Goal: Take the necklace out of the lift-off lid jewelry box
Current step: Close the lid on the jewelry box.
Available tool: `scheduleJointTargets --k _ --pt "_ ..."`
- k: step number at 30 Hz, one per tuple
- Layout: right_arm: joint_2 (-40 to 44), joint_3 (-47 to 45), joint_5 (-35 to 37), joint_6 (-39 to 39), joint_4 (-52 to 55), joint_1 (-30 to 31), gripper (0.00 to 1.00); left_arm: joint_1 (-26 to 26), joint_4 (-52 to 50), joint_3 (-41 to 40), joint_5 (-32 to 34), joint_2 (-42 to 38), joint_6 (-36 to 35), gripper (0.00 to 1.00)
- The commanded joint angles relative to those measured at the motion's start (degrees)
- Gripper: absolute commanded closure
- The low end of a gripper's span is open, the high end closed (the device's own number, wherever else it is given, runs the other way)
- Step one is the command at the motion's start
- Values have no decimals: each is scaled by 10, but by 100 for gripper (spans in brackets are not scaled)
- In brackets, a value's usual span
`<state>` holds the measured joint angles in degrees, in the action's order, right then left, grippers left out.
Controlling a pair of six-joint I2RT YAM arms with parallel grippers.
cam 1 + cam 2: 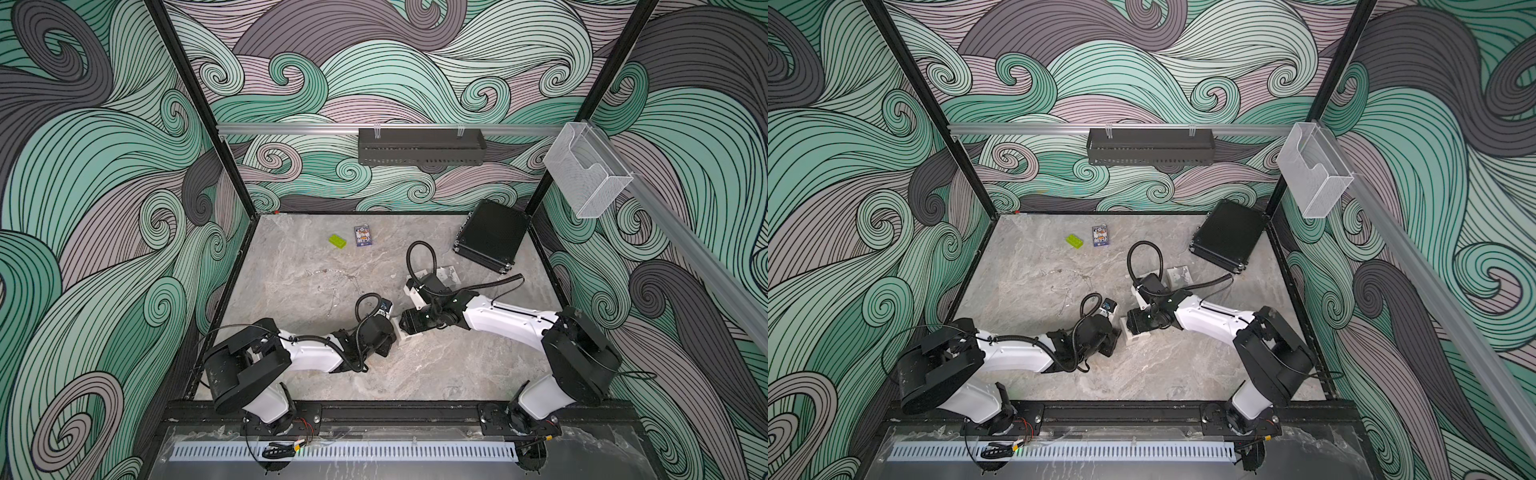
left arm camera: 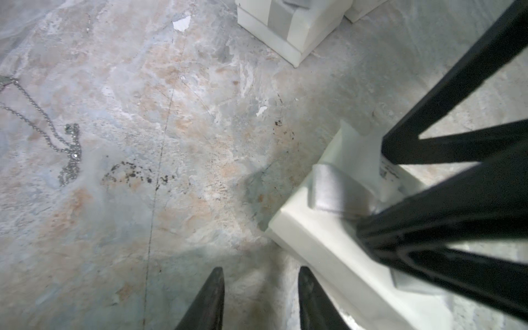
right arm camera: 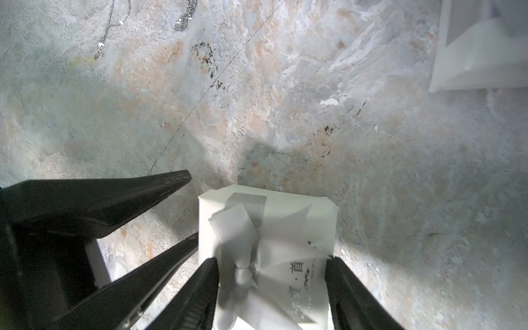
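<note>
The jewelry box (image 3: 285,217) is small and white, with a grey ribbon bow on its lid. It stands on the table between the two wrists in both top views (image 1: 409,341) (image 1: 1136,337). The lid is on, but the necklace lies loose on the table. My right gripper (image 3: 273,260) is shut on the box, one finger pressed against each side. Its black fingers (image 2: 445,205) cross over the box (image 2: 314,237) in the left wrist view. My left gripper (image 2: 260,270) stands open right beside the box, with only bare table between its fingers (image 3: 128,194).
Another white box (image 1: 446,274) (image 2: 285,31) sits just behind the right arm. Thin silver chains (image 1: 332,277) (image 2: 70,154) lie loose on the marble table left of centre. At the back are a green brick (image 1: 337,241), a card pack (image 1: 362,236) and a black case (image 1: 490,237).
</note>
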<state>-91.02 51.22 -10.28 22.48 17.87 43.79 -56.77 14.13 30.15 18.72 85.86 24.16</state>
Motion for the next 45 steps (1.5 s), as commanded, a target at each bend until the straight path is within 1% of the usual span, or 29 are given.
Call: scheduleJointTargets --k 1,5,7,13,15,16,20,23,27,33,35,36,38,41,45 --pt "-33 -8 35 -11 54 7 37 12 -40 -8 25 -55 6 58" --pt "-46 -5 50 -10 59 11 37 30 -86 -27 25 -125 6 57" --pt "-50 -4 55 -10 62 14 37 39 -106 -29 18 -148 3 56" --pt "-43 1 59 -11 69 21 36 49 -121 -28 -9 -162 5 57" --pt "-36 4 60 -13 74 21 35 50 -116 -29 -20 -157 6 57" --pt "-30 6 56 -14 75 21 32 50 -113 -29 -27 -153 5 57" --pt "10 6 32 -15 69 21 25 50 -90 -32 -67 -133 -5 57" --pt "38 11 21 -14 70 20 21 50 -69 -35 -87 -117 -3 57" --pt "56 13 2 -11 75 19 20 49 -41 -37 -105 -92 -2 58" --pt "56 -6 -22 -19 67 12 18 49 32 -42 -141 -55 -4 59" --pt "53 -17 -40 -19 51 4 19 49 56 -41 -152 -47 -6 60" --pt "52 -22 -51 -19 43 0 19 49 65 -41 -156 -28 -6 60" --pt "48 -30 -74 -18 30 -11 21 49 82 -41 -160 -12 -4 65" --pt "42 -38 -104 -18 2 -21 22 47 96 -40 -166 3 -3 67" --pt "31 -41 -125 -20 -12 -27 23 47 111 -42 -168 13 -2 69"
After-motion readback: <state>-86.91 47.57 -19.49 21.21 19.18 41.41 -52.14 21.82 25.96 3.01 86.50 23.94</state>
